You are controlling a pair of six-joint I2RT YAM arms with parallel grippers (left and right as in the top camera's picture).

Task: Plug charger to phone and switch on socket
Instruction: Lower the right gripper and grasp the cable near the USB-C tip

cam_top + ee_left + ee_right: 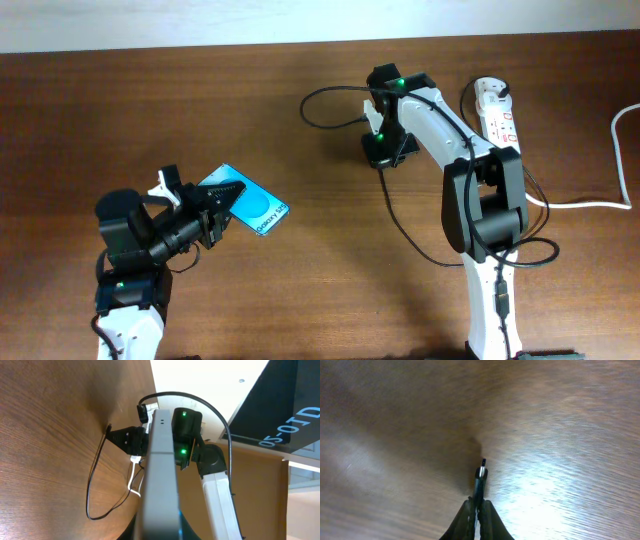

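The phone [254,207], blue-screened with dark lettering, is tilted up off the table at the lower left. My left gripper [222,198] is shut on it; in the left wrist view its grey edge [160,470] fills the middle. The charger's thin black cable [330,93] loops across the table's middle. My right gripper [379,135] is shut on its connector tip [481,472], held just above the wood. The socket [497,115], a white power strip with red switches, lies at the far right, the charger's plug in its far end.
The thick white cord [620,150] runs from the socket off the right edge. The charger cable runs under the right arm to the socket. Bare wood lies between the two grippers.
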